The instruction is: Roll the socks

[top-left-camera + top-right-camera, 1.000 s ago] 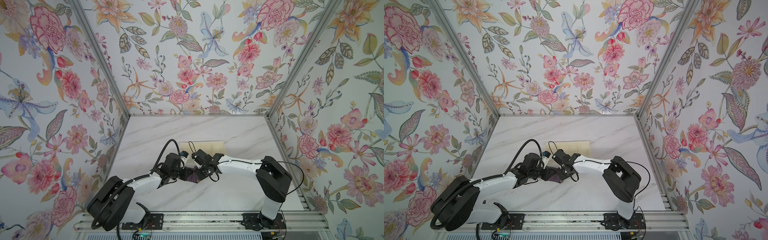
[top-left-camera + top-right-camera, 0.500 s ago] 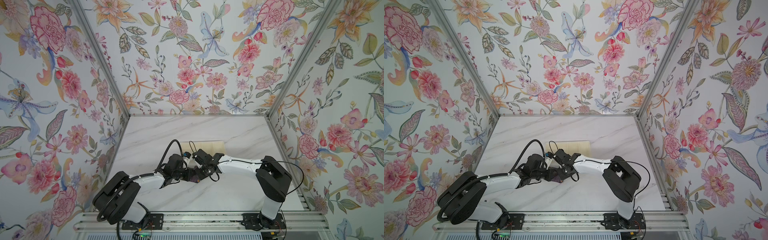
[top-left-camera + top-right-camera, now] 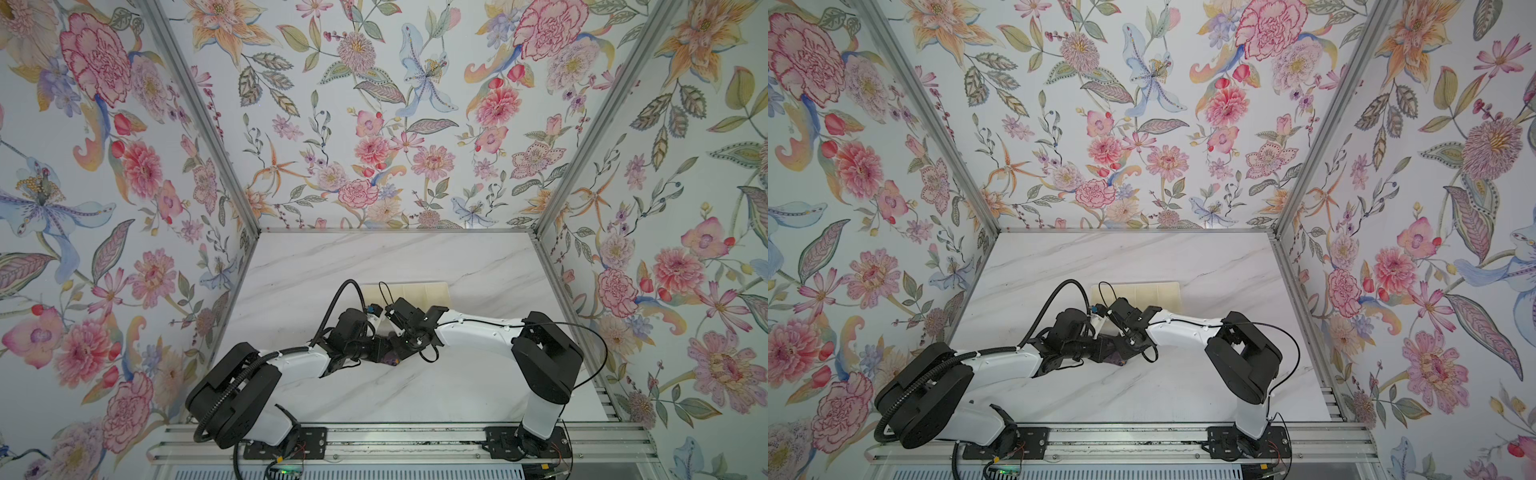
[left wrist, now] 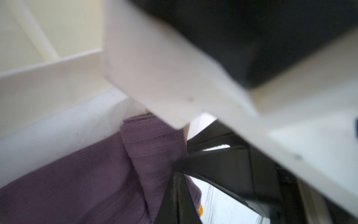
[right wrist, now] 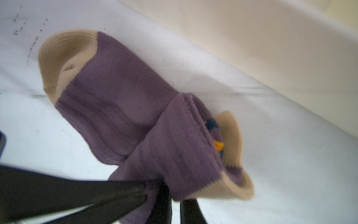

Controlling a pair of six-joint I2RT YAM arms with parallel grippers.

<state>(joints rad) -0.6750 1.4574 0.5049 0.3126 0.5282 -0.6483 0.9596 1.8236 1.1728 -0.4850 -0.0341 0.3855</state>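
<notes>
Flowered walls (image 3: 374,104) close in three sides of a white marbled table (image 3: 374,266). In both top views the left arm (image 3: 291,361) and the right arm (image 3: 478,330) reach low across the table and meet near its middle, wrist to wrist. Just behind that meeting point lies a cream tray (image 3: 432,291) with dividers, flat on the table.

The socks (image 5: 120,93) lie on the table right beside the tray's near edge, mostly hidden under the two wrists in the top views, where only a scrap of purple (image 3: 390,360) shows. The right wrist view shows them best. One end lies flat with its tan toe away from the claws. The other end is turned over into a loose roll, with a tan patch and bits of orange and navy at the roll's open end.

The left gripper (image 5: 143,191) is clenched, and its tip is pinched into gathered purple fabric at the roll. The right gripper (image 5: 175,205) is also clenched, with cloth of the roll held between its tips.
</notes>
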